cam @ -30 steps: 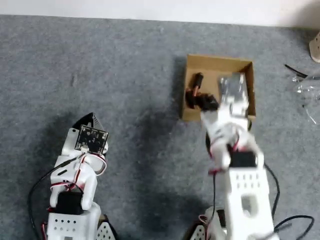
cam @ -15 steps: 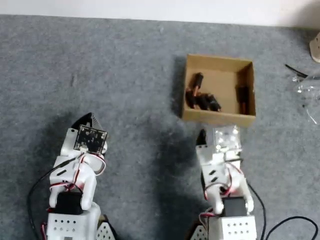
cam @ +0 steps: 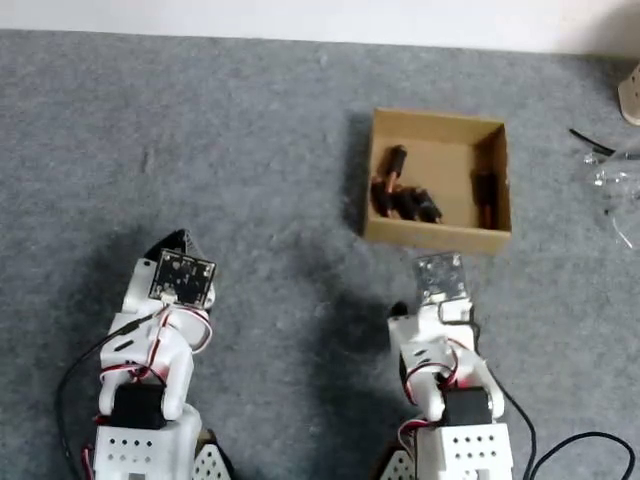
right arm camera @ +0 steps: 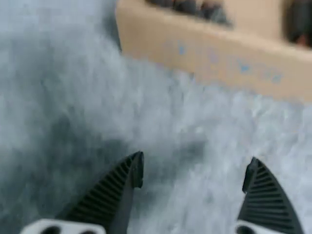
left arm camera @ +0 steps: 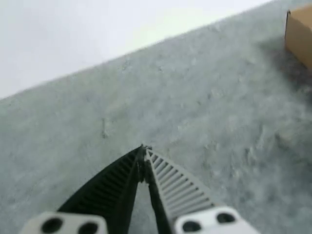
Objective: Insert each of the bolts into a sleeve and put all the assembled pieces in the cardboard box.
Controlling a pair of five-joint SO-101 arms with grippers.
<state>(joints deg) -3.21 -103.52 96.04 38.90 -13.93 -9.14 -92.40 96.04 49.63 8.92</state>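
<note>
Scanning from the left, we find the left tool [left arm camera: 145, 149] pressed together over the tabletop [cam: 250, 150], the right tool [right arm camera: 196, 158] spread apart and empty just short of the cardboard box [cam: 437, 238], where assembled pieces [cam: 400, 198] lie. We judge packing done; next, we'd park both arms.

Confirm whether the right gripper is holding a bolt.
No, the right gripper stands open, with bare grey carpet between its jaws.
</note>
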